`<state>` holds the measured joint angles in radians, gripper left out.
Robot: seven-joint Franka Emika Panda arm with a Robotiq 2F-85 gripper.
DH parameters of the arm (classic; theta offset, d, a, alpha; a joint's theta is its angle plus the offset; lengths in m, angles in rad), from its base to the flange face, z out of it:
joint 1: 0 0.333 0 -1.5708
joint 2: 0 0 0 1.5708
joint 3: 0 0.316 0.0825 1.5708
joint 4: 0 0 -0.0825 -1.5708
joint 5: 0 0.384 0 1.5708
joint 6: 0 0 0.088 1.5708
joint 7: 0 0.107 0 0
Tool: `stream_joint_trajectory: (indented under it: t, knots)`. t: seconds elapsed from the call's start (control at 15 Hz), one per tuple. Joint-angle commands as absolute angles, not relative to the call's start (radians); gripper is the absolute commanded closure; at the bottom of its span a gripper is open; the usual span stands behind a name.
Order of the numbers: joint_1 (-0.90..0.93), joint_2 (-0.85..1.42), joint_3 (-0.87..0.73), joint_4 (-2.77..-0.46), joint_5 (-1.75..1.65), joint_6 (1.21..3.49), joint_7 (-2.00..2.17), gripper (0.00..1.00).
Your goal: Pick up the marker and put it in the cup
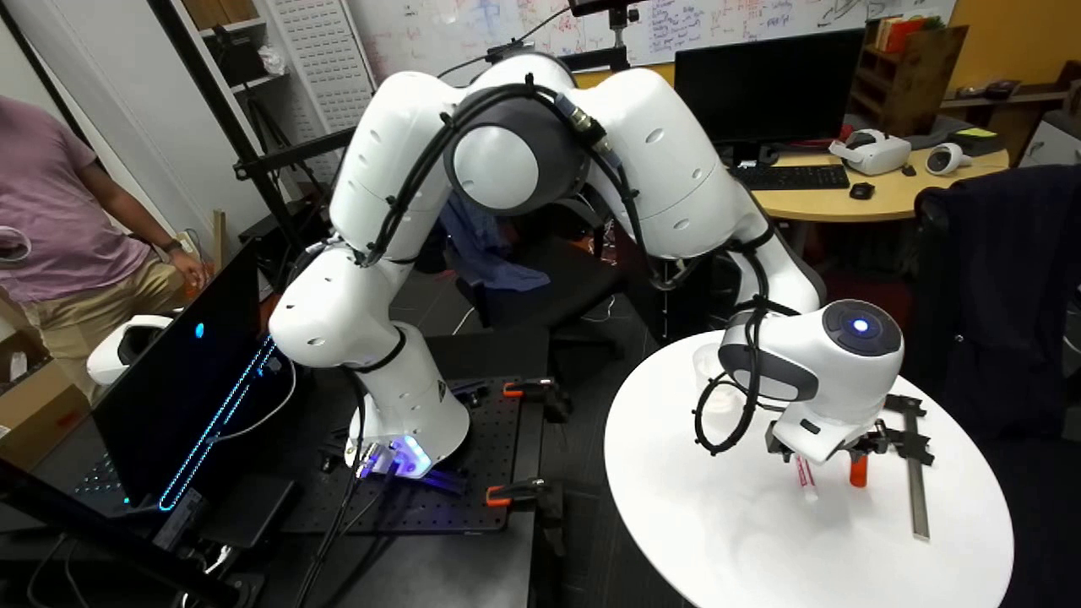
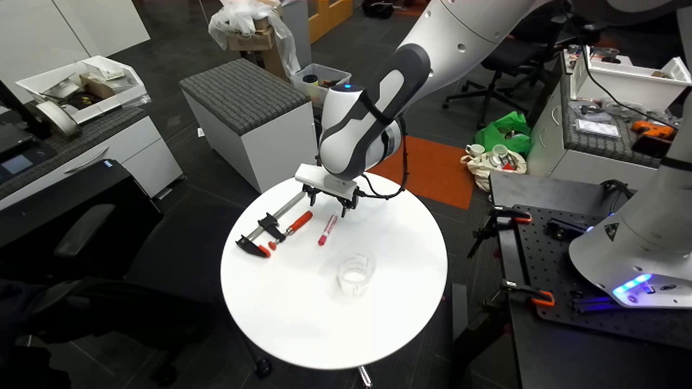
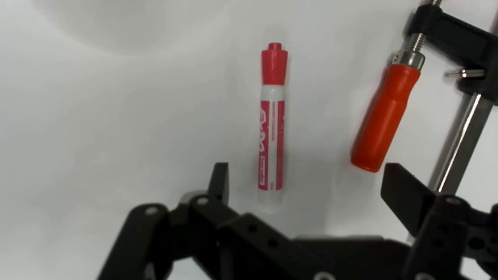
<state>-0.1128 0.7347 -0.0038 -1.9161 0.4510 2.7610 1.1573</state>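
the red expo dry-erase marker (image 3: pixel 272 144) lies flat on the white round table (image 2: pixel 303 319), its whitish end toward the robotiq gripper (image 3: pixel 306 173). the gripper hovers there with fingers spread wide, that end showing between them in the wrist view. beside the marker, close but apart from it, lies a bar clamp (image 2: pixel 269 222); its orange-red handle (image 3: pixel 385 116) sits nearest the marker, butt end crowding one fingertip, though whether they touch cannot be told. the clear plastic cup (image 2: pixel 357 274) stands upright past the marker's cap, off to the marker's opposite side. in an exterior view a black cable (image 1: pixel 754 371) hangs partly across the cup. well apart from the marker are a gray-topped cabinet (image 2: pixel 246 97) and a person in a pink t-shirt (image 1: pixel 67 211).
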Motion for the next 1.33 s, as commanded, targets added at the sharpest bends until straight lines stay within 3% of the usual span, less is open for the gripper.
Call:
stream_joint_trajectory:
  t: [0.0,1.27]
  knots:
    - [-0.102,0.769,-0.022,-1.846,0.453,2.695,1.155,0.0]
    - [-0.101,0.8,-0.008,-1.842,0.473,2.673,1.141,0.0]
